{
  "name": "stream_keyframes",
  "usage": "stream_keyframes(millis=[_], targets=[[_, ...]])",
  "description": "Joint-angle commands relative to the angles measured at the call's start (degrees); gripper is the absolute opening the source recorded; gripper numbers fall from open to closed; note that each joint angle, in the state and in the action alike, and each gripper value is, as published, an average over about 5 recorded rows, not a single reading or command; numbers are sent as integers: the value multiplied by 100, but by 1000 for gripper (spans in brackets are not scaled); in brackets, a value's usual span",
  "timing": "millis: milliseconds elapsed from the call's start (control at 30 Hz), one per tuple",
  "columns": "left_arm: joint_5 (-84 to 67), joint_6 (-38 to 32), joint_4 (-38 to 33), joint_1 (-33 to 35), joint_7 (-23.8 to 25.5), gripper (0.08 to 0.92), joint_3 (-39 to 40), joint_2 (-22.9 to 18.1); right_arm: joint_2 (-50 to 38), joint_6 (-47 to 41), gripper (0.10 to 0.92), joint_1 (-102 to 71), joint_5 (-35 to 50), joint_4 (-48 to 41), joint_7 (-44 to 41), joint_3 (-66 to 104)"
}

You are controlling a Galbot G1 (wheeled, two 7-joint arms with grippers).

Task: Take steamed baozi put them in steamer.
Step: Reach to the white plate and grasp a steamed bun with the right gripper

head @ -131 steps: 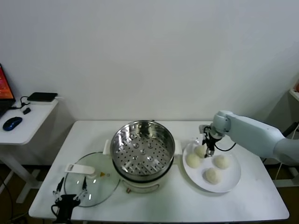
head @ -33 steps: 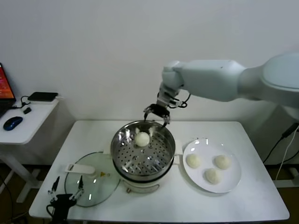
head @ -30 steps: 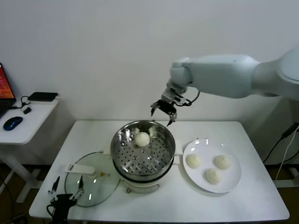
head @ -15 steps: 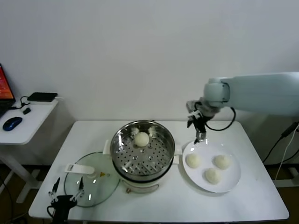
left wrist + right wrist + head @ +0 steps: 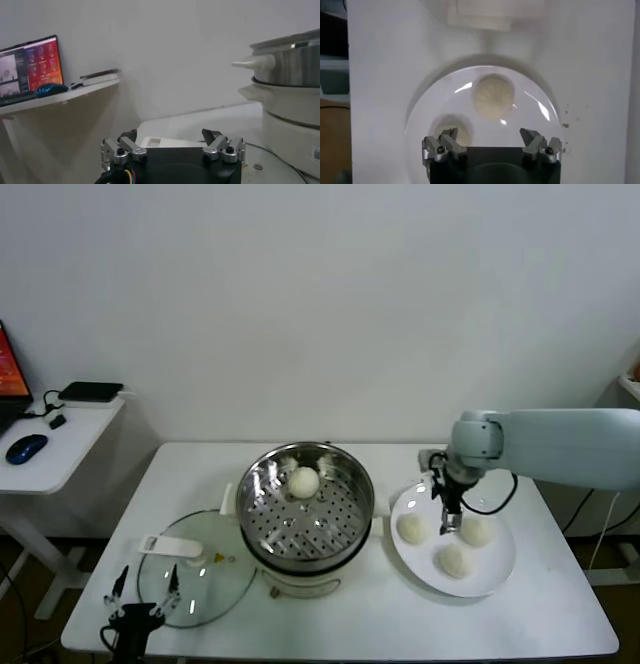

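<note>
The steel steamer [image 5: 305,509] stands mid-table with one cream-white baozi [image 5: 303,481] on its perforated tray at the back. Three more baozi lie on the white plate [image 5: 495,579]: one on the left [image 5: 412,528], one on the right [image 5: 475,531], one in front [image 5: 455,560]. My right gripper [image 5: 447,522] is open and empty, low over the plate between the left and right baozi. In the right wrist view it [image 5: 490,142] hangs over the plate [image 5: 535,115], with one baozi [image 5: 493,96] ahead of the jaws and another [image 5: 451,131] beside one finger. My left gripper [image 5: 143,596] is parked open at the table's front left.
A flat glass lid [image 5: 195,579] lies left of the steamer, next to the left gripper. A side desk [image 5: 60,434] with a mouse stands at the far left. The left wrist view shows the steamer's side [image 5: 290,55] and a laptop [image 5: 30,67].
My right gripper left the first baozi in the steamer, swung right from above the steamer's rim and came down over the plate. The left arm has not moved.
</note>
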Motion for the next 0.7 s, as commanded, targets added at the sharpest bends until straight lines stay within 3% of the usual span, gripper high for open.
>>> stream_keyframes(millis=[33,700], targets=[[21,1,10,-1,0,823,-20,-176,-108,-310,823,-1338,-329,-448,341,1083],[46,-4,-8,2,-10,823,-11,-207,147,-174,821,-1680,-368,-909,468,1609]])
